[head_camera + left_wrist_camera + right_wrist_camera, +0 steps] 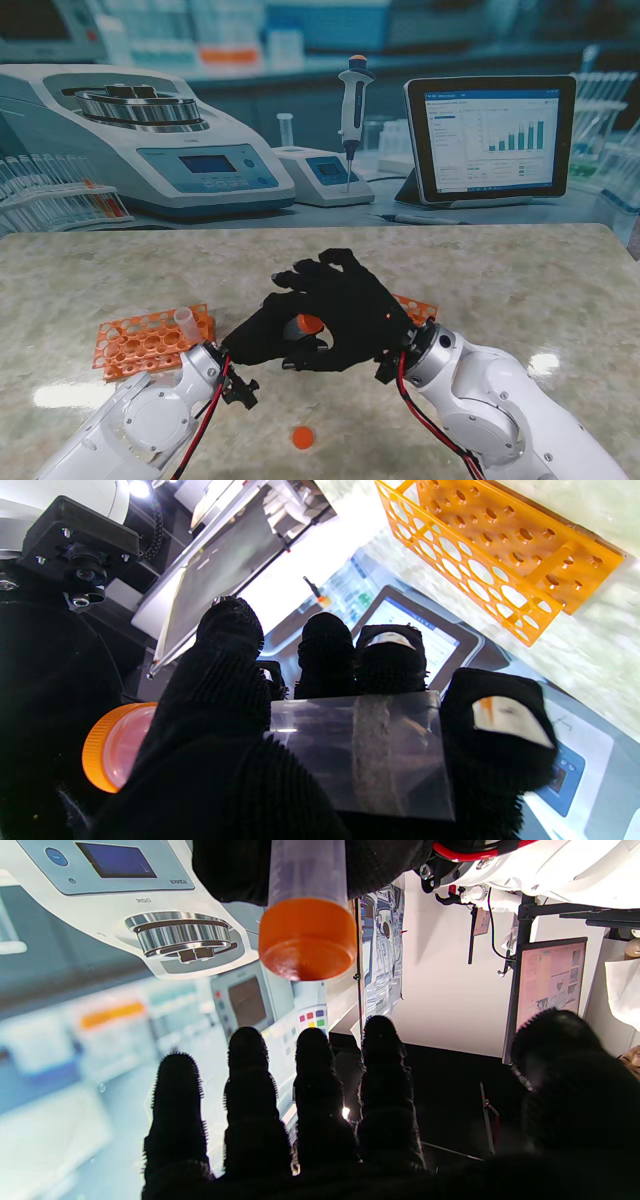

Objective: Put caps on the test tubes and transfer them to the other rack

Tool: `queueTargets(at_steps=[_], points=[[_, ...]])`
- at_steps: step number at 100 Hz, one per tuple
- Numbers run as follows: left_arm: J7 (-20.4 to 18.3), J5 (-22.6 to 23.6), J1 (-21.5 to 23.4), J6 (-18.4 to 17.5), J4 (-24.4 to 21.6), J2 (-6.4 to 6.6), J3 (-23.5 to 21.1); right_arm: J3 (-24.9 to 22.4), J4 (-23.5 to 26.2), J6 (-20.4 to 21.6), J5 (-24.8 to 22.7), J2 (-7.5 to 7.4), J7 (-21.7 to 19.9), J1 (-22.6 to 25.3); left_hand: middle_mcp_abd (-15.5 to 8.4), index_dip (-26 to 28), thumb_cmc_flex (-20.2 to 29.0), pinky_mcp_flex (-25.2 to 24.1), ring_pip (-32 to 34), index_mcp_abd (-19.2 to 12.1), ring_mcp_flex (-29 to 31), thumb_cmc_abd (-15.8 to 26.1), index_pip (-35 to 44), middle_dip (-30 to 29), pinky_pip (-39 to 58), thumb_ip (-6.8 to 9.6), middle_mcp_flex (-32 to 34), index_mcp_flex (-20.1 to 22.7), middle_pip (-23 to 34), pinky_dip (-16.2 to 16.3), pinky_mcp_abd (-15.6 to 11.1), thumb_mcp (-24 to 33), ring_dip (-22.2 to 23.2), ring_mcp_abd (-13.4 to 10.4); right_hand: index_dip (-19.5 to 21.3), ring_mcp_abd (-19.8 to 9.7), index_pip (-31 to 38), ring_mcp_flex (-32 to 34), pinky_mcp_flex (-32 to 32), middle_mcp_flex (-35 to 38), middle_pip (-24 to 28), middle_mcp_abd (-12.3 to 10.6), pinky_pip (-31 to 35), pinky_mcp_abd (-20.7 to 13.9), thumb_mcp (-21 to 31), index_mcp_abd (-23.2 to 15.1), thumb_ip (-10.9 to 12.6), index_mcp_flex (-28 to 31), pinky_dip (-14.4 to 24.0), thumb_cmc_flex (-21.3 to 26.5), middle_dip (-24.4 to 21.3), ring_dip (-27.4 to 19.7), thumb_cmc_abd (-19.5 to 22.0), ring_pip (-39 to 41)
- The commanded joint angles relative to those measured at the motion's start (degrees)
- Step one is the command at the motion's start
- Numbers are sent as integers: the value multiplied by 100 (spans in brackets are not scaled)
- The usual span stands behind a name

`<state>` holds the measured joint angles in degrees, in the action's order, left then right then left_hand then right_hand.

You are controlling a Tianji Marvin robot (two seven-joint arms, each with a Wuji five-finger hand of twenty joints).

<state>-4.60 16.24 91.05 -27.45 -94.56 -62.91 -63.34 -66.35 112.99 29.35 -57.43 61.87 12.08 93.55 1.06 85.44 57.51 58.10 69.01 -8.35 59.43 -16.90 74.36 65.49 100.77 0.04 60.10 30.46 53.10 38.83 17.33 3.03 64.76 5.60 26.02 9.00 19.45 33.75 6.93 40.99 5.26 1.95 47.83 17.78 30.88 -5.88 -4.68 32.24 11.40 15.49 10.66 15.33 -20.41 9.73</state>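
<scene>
My left hand is shut on a clear test tube, held sideways over the middle of the table. An orange cap sits on the tube's end, and it also shows in the right wrist view as the cap. My right hand is right by that capped end with its fingers spread and nothing in them. An orange rack lies at my left with one uncapped tube standing in it. A second orange rack peeks out behind my right hand.
A loose orange cap lies on the marble table close to me, between the arms. A backdrop of lab equipment stands along the far edge. The second rack has several vacant holes.
</scene>
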Motion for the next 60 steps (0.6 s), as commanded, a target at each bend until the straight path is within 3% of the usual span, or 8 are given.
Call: queueTargets(at_steps=[1, 60], points=[[-18, -5, 3, -4, -2, -8, -1, -24, 88, 21, -23, 17, 30, 88, -210, 197, 143, 244, 215, -244, 38, 437, 102, -17, 480, 15, 23, 152, -29, -22, -360, 48, 88, -67, -55, 54, -105, -189, -109, -105, -49, 84, -110, 112, -7, 109, 97, -112, -104, -210, -27, -39, 230, -216], [-19, -6, -9, 8, 7, -9, 13, -513, 373, 215, -192, 31, 281, 496, -212, 198, 144, 244, 215, -244, 38, 437, 103, -18, 480, 16, 27, 156, -29, -22, -360, 48, 88, -67, -59, 40, -97, -132, -65, -57, -31, 83, -93, 115, -6, 122, 88, -87, -92, -183, -5, -28, 219, -200]])
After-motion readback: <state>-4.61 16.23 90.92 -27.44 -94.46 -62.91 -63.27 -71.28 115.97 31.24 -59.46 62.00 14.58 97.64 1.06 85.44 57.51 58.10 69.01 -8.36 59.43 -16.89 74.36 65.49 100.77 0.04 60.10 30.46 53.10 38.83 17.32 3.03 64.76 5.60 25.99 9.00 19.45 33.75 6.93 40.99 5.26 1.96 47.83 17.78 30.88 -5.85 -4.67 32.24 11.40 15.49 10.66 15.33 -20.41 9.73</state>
